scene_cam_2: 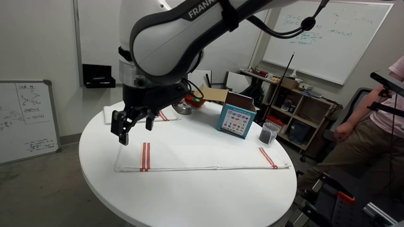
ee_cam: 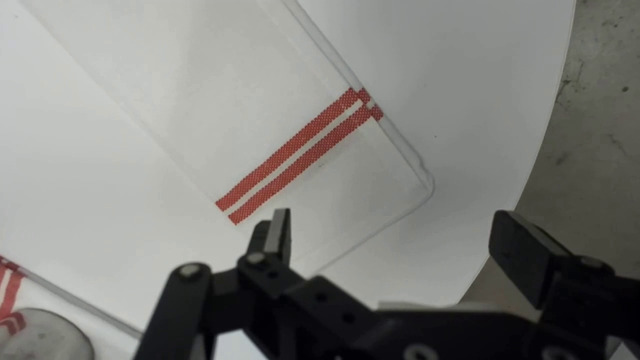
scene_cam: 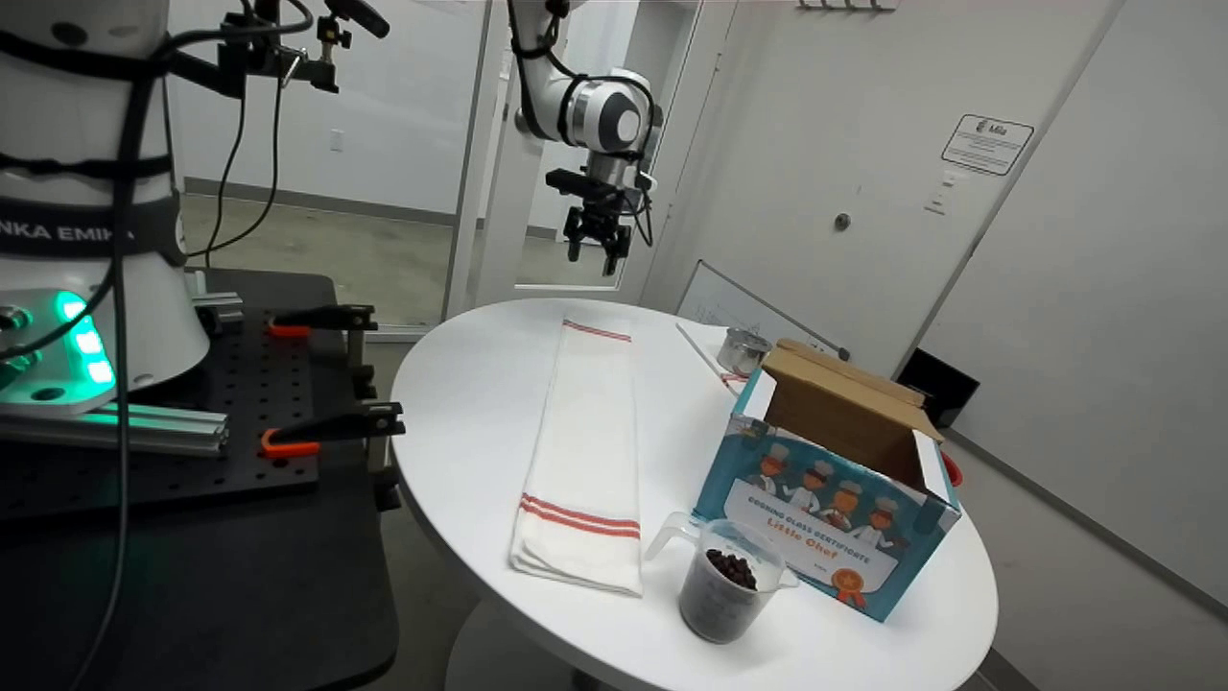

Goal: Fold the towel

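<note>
Towel (scene_cam_2: pixel 202 157): flat on rnd white table (scene_cam_2: pixel 189 195), lower ctr of an ext. view; long narrow strip, red stripes (scene_cam_2: pixel 146 157) nr both ends.
Gripper (scene_cam_2: pixel 136 134): jaws spread wide, nothing pinched; hangs above towel, apart from it.
Towel from gripper: below it, starting at L end in that ext. view, rest running off to R.
Long axis: L–R there; diag. in wrist view, upper L down to ctr.
Near end (ee_cam: pixel 345 215): wrist view, mid-frame; its edge slants down-L. Fingers (ee_cam: pixel 522 255) face each other straight across frame, so jaw line = askew to edge.
Next move (guess): rotate a bit, drop, pinch this end, carry it along long axis twd far end (scene_cam_2: pixel 279 162).
Risk (guess): looks layered, so may grab top ply only.
</note>
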You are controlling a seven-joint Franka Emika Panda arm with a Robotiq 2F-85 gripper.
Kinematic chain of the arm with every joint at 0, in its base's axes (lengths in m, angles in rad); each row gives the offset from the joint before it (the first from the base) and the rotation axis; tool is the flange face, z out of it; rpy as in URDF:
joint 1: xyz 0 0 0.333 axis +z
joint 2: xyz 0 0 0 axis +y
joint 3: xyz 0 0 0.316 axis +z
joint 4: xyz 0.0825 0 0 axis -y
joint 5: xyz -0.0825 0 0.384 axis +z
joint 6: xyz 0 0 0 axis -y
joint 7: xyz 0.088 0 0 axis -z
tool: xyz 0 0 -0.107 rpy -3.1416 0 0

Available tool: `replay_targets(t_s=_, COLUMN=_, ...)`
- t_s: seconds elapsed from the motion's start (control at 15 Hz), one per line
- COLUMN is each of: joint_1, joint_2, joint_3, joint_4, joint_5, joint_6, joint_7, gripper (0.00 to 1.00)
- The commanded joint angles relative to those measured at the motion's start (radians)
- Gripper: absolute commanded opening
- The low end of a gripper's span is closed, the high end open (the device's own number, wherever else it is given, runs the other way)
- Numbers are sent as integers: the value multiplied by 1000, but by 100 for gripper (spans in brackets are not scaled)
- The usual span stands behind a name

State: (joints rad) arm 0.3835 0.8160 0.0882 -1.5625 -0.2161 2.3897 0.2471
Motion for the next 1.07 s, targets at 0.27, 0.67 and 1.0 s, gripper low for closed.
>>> replay_targets(t_s=0.27, joint_1=23, joint_2=147, joint_3=-1, joint_4=147, joint_5=61, joint_6=-28, joint_7=15, gripper=100)
replay_targets(t_s=0.67, joint_1=48, joint_2=227, joint_3=-20, joint_4=228, joint_5=49, joint_6=-47, joint_7=18, gripper=100)
replay_targets(t_s=1.0, joint_1=75, joint_2=289, joint_3=-37, joint_4=304, joint_5=34, joint_6=-66, joint_7=13, gripper=100)
